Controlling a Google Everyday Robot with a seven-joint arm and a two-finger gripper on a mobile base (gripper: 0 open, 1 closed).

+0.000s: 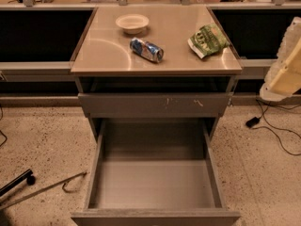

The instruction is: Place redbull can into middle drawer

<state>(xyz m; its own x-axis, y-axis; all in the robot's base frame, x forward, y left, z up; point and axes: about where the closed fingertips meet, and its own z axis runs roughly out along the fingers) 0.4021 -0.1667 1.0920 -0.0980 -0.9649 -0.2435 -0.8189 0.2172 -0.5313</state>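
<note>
The redbull can (146, 49), blue and silver, lies on its side near the middle of the cabinet top (103, 55). The middle drawer (155, 178) is pulled wide open below it, with its grey-brown floor bare. My gripper (284, 62) shows as a pale cream and white shape at the right edge of the view, to the right of the cabinet and well apart from the can.
A round cream bowl (132, 22) sits at the back of the cabinet top. A green and white snack bag (207, 40) lies at its right. The scratched grey drawer front (155, 105) above is closed. Black cables (275, 126) lie on the floor at right, a metal rod (42, 189) at left.
</note>
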